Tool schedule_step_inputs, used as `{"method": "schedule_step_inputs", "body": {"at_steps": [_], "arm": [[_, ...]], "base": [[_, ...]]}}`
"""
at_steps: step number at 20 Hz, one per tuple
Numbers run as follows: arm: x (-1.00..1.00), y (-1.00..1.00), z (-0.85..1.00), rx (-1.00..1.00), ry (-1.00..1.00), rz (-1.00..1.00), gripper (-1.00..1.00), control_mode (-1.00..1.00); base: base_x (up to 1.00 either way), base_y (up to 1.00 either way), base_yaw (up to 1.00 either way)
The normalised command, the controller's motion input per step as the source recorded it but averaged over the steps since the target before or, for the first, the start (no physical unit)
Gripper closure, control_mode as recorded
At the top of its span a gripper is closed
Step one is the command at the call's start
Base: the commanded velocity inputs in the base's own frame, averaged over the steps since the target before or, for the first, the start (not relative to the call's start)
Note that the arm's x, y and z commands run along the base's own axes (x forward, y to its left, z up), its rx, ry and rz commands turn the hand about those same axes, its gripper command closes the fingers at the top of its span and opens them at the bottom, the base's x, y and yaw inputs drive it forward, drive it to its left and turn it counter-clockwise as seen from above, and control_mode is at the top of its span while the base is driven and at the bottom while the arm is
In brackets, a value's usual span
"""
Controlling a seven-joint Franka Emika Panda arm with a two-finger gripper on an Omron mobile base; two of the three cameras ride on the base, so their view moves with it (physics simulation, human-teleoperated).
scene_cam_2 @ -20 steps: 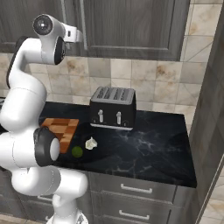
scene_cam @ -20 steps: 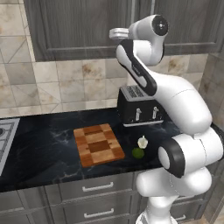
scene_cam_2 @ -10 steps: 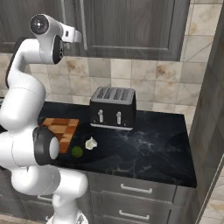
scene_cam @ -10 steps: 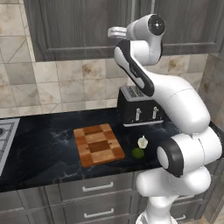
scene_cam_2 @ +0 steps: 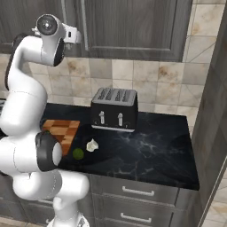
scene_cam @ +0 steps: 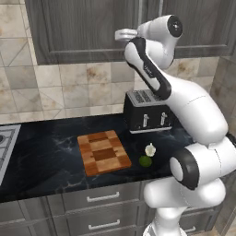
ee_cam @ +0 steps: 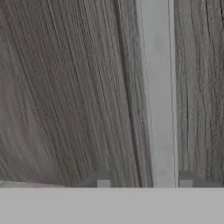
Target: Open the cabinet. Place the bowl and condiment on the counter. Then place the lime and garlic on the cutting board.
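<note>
Hand view — fingertips (ee_cam: 103, 183) flanking cabinet handle (ee_cam: 158, 96)

Garlic (scene_cam: 150, 149) and lime (scene_cam: 145, 161) lie right of cutting board (scene_cam: 103, 152), before toaster (scene_cam: 146, 111).

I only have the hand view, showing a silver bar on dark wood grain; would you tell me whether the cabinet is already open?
Observer: No, the cabinet doors are shut, flush with each other.
Operator: Thank you. Where are the lime and garlic?
Observer: The lime and garlic sit on the counter, just right of the cutting board.
Operator: Is anything on the board?
Observer: No, nothing lies on it.
</note>
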Motion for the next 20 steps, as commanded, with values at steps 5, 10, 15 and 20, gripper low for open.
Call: {"method": "schedule_step_inputs", "body": {"at_steps": [5, 10, 15, 20], "arm": [[-0.40, 0.95, -0.44, 0.07, -0.02, 0.28, 1.00, -1.00], [-0.92, 1.00, -0.15, 0.06, -0.08, 0.02, 1.00, -1.00], [-0.89, 1.00, -0.16, 0.00, -0.03, 0.00, 1.00, -1.00], [-0.90, 1.00, -0.09, 0.00, 0.00, -0.05, 1.00, -1.00]], "base": [[0.00, 0.00, 0.00], [0.00, 0.00, 0.00], [0.00, 0.00, 0.00], [0.00, 0.00, 0.00]]}}
